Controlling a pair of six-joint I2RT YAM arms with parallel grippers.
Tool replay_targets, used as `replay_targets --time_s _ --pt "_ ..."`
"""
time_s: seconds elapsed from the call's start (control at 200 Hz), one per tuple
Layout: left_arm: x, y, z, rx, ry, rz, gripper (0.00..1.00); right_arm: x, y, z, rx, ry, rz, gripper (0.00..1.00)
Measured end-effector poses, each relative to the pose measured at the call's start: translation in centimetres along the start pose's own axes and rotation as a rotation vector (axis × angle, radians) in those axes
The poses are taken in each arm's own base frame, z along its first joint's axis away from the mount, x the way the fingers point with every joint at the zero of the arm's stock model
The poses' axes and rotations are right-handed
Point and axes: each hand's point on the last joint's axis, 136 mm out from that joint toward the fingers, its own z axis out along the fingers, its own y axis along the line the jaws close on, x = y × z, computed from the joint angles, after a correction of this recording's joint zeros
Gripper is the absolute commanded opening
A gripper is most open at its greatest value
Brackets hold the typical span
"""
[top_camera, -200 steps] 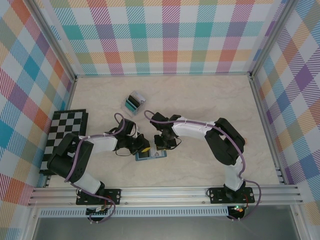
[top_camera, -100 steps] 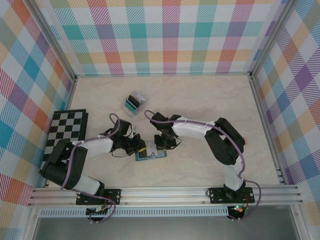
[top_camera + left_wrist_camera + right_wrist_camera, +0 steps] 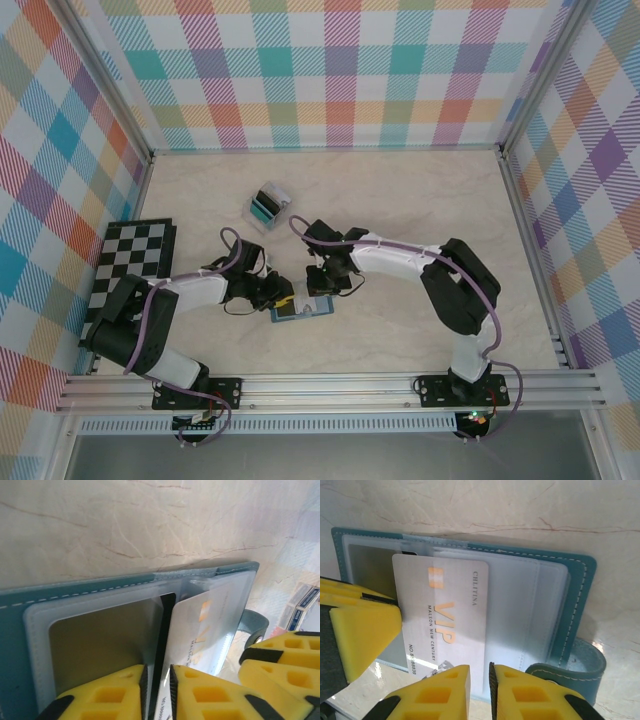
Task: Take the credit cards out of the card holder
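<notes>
1. The beige marble-patterned table (image 3: 430, 200) carries everything, and nothing lying on it has shifted over the last second.
2. The white-and-black right arm (image 3: 400, 262) has swung its elbow slightly outward since half a second ago. The left arm (image 3: 195, 290) sits slightly further left than it did a second ago. Both wrists stay over the same spot.
3. The flat slate-teal folding card holder (image 3: 303, 311) lies open with its clear sleeves up. It is near the table's front edge, between the two arm bases, where it lay before.
4. The right gripper (image 3: 322, 292) stands at the holder's right half. Its yellow fingers are drawn almost together, with only a thin slot and nothing visibly between them.
5. The left gripper (image 3: 287, 299) meets the holder's left end. A thin dark strip runs through its narrow slot, and I cannot tell whether that is a clamped card edge or shadow.
6. The silver plastic card printed "VIP" (image 3: 445, 620) lies across the sleeves, its lower edge within the holder's rim beside the right fingertips. I judge it partly drawn out but not yet free, so the extraction is under way.
7. The small teal closing tab (image 3: 575, 665) curls loose at the holder's corner.
</notes>
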Motion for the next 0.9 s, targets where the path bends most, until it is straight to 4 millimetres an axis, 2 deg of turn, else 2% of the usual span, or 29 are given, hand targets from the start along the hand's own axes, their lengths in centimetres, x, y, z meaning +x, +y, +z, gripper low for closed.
replay_targets --time_s 0.26,0.44,0.9 --pt "0.0 -0.2 0.0 0.009 0.004 0.002 0.27 0.5 -0.6 2.1 0.017 0.054 0.014 0.19" --pt "0.1 -0.5 0.2 0.026 0.018 -0.004 0.27 0.7 -0.2 2.2 -0.006 0.074 0.012 0.19" --pt "0.2 -0.6 0.2 0.031 0.026 -0.003 0.08 0.8 0.0 2.4 -0.014 0.087 0.012 0.19"
